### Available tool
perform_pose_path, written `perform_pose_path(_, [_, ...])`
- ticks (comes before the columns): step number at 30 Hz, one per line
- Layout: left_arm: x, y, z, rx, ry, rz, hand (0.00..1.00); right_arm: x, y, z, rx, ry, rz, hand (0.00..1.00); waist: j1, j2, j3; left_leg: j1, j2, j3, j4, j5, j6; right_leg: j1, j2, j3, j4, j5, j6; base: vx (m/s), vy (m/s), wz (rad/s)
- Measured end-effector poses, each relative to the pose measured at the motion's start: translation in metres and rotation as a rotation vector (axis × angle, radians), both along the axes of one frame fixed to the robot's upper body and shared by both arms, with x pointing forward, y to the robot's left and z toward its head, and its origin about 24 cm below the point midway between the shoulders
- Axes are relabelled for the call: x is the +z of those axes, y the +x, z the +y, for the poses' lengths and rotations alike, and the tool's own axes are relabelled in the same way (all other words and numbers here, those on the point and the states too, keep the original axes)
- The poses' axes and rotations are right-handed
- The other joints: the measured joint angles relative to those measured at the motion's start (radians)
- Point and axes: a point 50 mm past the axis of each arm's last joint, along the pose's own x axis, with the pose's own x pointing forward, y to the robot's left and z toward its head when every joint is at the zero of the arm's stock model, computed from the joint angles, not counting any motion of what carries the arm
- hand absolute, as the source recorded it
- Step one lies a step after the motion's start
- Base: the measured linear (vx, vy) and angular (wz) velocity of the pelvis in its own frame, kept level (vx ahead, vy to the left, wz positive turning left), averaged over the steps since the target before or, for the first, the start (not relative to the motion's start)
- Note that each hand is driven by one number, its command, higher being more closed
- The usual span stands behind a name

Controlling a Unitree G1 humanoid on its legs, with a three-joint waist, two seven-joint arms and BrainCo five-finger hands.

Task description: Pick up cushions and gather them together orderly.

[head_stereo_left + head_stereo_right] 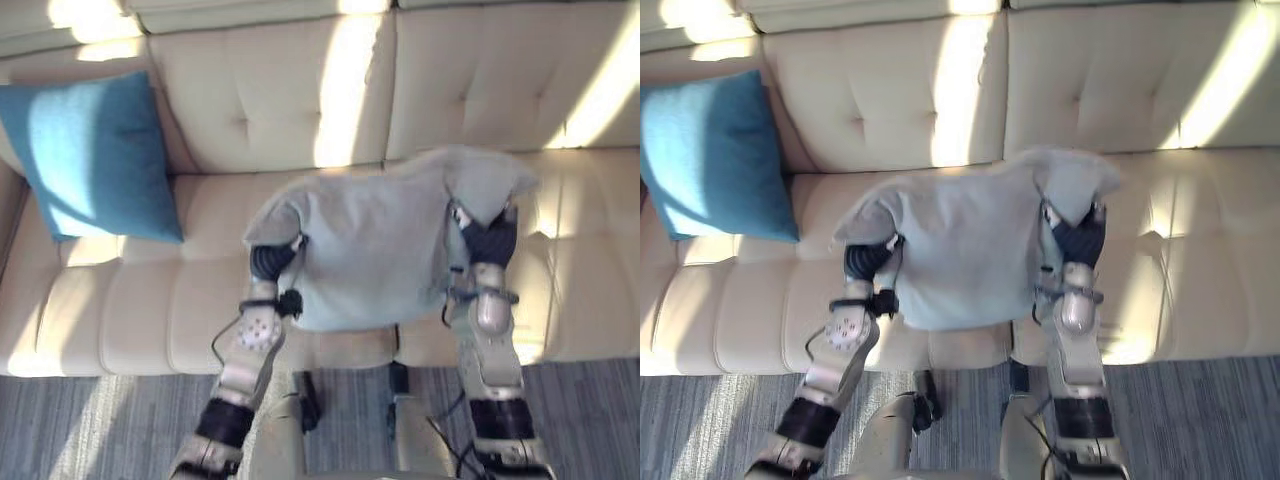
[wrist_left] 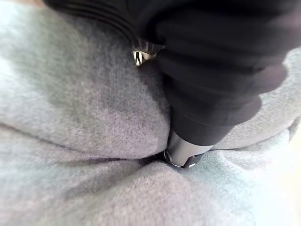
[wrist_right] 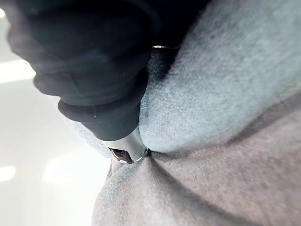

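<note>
A big cream sofa (image 1: 300, 100) is stretching across from side to side. Stripes of sunlight are lying on its back and on its seat. Below it, a grey-blue striped floor (image 1: 100, 420) is running along the sofa's front edge.

A grey cushion (image 1: 380, 240) is hanging between the robot's 2 hands, over the middle of the seat and near its front edge. It is looking soft and crumpled. Its far right corner is sticking up, and its left corner is poking out above the left arm. I cannot tell if its bottom is touching the seat.

A blue cushion (image 1: 95, 155) is standing at the left end of the sofa and leaning on the back. It is sitting well apart from the grey cushion, with bare seat between the 2.

The left hand (image 1: 270, 262) is pressing into the left side of the grey cushion. The right hand (image 1: 490, 240) is pressing into the right side, just under the raised corner. In each wrist view, the hand's dark cover is pushing deep into the soft grey cloth, and the cloth is folding around it. Each hand is sinking far in and is clamped on the cloth.
</note>
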Motion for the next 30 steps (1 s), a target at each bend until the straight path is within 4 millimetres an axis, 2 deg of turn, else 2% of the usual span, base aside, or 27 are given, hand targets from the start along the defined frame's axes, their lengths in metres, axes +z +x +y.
perform_pose_path(1, [0.019,0.014,0.002,0.031,0.032,-0.058,1.0,0.021,0.013,0.004,-0.02,-0.026,-0.051,1.0,-0.001,-0.008,0.006,-0.01,0.0,0.008,-0.011,0.014,0.0,-0.02,0.0,0.013,-0.002,0.015,-0.001,-0.11,-0.022,-0.18])
perform_pose_path(2, [0.029,0.02,0.003,0.045,0.045,-0.087,1.0,0.031,0.018,0.004,-0.028,-0.036,-0.075,1.0,-0.002,-0.012,0.008,-0.02,0.0,0.009,-0.014,0.02,0.002,-0.03,0.0,0.014,-0.004,0.018,0.0,-0.12,-0.026,-0.11])
perform_pose_path(4, [0.065,0.037,0.005,0.103,0.058,-0.189,1.0,0.068,0.031,0.007,-0.082,-0.087,-0.166,1.0,-0.004,-0.022,0.035,-0.042,-0.004,0.006,-0.034,0.051,0.005,-0.057,0.001,0.013,-0.009,0.038,-0.004,-0.14,-0.047,0.07])
perform_pose_path(7, [0.107,0.052,0.01,0.165,0.052,-0.291,1.0,0.11,0.045,0.011,-0.138,-0.139,-0.249,1.0,-0.007,-0.024,0.091,-0.064,-0.02,-0.01,-0.074,0.095,0.009,-0.085,0.0,0.006,-0.009,0.05,-0.005,-0.13,-0.048,0.19])
perform_pose_path(9, [0.13,0.06,0.013,0.189,0.053,-0.337,1.0,0.131,0.053,0.011,-0.159,-0.14,-0.27,1.0,-0.009,-0.025,0.111,-0.095,-0.031,-0.017,-0.111,0.133,0.014,-0.126,-0.002,0.004,-0.016,0.066,-0.007,-0.14,-0.043,0.15])
perform_pose_path(11, [0.155,0.066,0.015,0.205,0.053,-0.376,1.0,0.148,0.061,0.011,-0.173,-0.138,-0.275,1.0,-0.008,-0.024,0.156,-0.104,-0.039,-0.024,-0.161,0.177,0.015,-0.143,-0.002,-0.005,-0.035,0.087,-0.01,-0.1,-0.04,0.16])
perform_pose_path(13, [0.167,0.073,0.015,0.212,0.045,-0.373,1.0,0.151,0.068,0.008,-0.184,-0.121,-0.239,1.0,-0.007,-0.024,0.163,-0.14,-0.044,-0.035,-0.198,0.212,0.013,-0.189,-0.001,-0.014,-0.035,0.096,-0.011,-0.07,-0.043,0.15])
perform_pose_path(16, [0.177,0.078,0.014,0.214,0.039,-0.367,1.0,0.156,0.075,0.005,-0.19,-0.093,-0.206,1.0,-0.009,-0.023,0.184,-0.156,-0.049,-0.039,-0.22,0.231,0.013,-0.214,-0.002,-0.015,-0.029,0.098,-0.011,-0.04,-0.029,0.07])
perform_pose_path(19, [0.201,0.08,0.012,0.218,0.034,-0.402,1.0,0.178,0.075,0.005,-0.177,-0.053,-0.237,1.0,-0.014,-0.021,0.215,-0.207,-0.052,-0.042,-0.221,0.244,0.014,-0.275,-0.003,-0.012,-0.009,0.098,-0.011,-0.04,-0.022,0.04])
perform_pose_path(20, [0.214,0.079,0.011,0.218,0.025,-0.429,1.0,0.19,0.072,0.004,-0.183,-0.046,-0.266,1.0,-0.013,-0.02,0.23,-0.226,-0.053,-0.045,-0.228,0.254,0.014,-0.298,-0.003,-0.012,-0.002,0.098,-0.011,-0.04,-0.02,0.07])
perform_pose_path(21, [0.224,0.077,0.01,0.216,0.012,-0.457,0.0,0.199,0.069,0.003,-0.187,-0.035,-0.292,0.0,-0.014,-0.02,0.234,-0.241,-0.055,-0.046,-0.242,0.266,0.012,-0.322,-0.003,-0.012,0.004,0.098,-0.011,-0.03,-0.021,0.08])
perform_pose_path(24, [0.251,0.07,0.012,0.228,-0.011,-0.525,0.0,0.225,0.06,0.003,-0.179,0.01,-0.374,0.0,-0.009,-0.018,0.244,-0.273,-0.057,-0.047,-0.29,0.302,0.004,-0.381,0.001,-0.012,0.018,0.1,-0.014,-0.03,-0.032,0.02])
perform_pose_path(30, [0.261,0.067,0.023,0.257,-0.039,-0.548,0.0,0.237,0.053,-0.006,-0.211,0.023,-0.416,0.0,-0.002,-0.012,0.248,-0.305,-0.053,-0.046,-0.289,0.304,0.002,-0.418,0.001,-0.011,0.03,0.1,-0.014,0.0,0.002,0.01])
